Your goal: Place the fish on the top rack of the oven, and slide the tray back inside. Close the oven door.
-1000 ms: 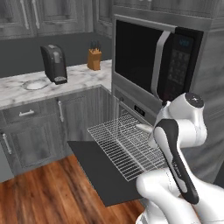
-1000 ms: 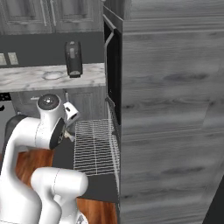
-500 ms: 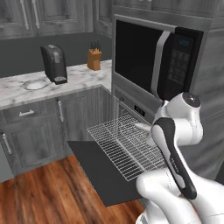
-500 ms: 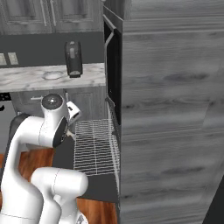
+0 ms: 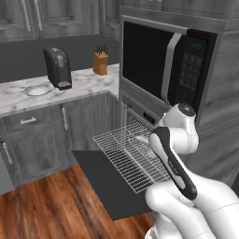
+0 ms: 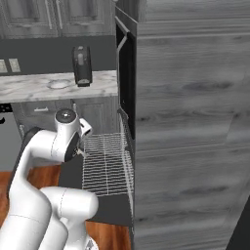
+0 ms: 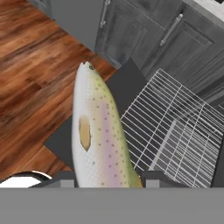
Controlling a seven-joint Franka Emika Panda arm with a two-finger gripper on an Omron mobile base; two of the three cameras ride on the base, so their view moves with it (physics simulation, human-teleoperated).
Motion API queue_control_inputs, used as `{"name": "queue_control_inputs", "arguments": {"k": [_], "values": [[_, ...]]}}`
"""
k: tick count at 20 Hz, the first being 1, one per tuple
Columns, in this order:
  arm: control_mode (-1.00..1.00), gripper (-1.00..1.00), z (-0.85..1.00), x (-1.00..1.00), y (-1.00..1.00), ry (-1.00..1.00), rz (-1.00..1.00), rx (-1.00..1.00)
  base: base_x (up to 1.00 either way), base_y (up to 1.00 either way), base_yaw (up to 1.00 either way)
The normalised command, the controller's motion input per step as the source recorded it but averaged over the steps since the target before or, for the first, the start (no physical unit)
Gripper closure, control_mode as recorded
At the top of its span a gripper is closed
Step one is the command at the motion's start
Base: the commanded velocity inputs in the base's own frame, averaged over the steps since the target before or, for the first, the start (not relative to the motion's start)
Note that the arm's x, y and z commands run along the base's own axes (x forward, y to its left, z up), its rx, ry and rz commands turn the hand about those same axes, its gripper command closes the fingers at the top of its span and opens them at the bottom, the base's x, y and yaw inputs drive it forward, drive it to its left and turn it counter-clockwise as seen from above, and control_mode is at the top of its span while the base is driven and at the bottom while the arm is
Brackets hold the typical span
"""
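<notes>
the gripper (image 7: 105, 177) is clenched on a speckled fish (image 7: 97, 135), whose head points away from the hand, held above the dropped-open oven door (image 7: 124, 89) with wooden floor (image 7: 30, 70) beyond. the top rack (image 5: 130, 156) is pulled out over the black door (image 5: 105, 182), its far end at the mouth of the oven (image 5: 140, 112) beneath the black microwave (image 5: 161, 63). in the left base view the fish's pale head (image 5: 142, 138) shows over the rack beside the arm. on the marble counter (image 5: 51, 91) stand a coffee machine (image 5: 58, 68) and a knife block (image 5: 100, 64).
</notes>
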Motion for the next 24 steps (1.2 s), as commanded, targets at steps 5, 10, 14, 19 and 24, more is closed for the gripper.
{"name": "queue_control_inputs", "arguments": {"k": [5,10,14,19,24], "values": [[-1.00,1.00,-0.28,0.11,0.01,0.00,-0.09,-0.01,0.00,0.00,0.00],[-1.00,1.00,-0.22,0.04,0.01,0.01,-0.21,0.00,0.00,0.00,0.00],[-1.00,1.00,-0.07,0.00,0.01,0.05,-0.27,0.06,0.00,0.00,0.00],[-1.00,1.00,-0.12,0.06,0.00,0.06,-0.27,0.08,0.00,0.00,0.00],[-1.00,1.00,-0.34,0.28,0.00,0.01,-0.19,0.00,0.00,0.00,0.00]]}}
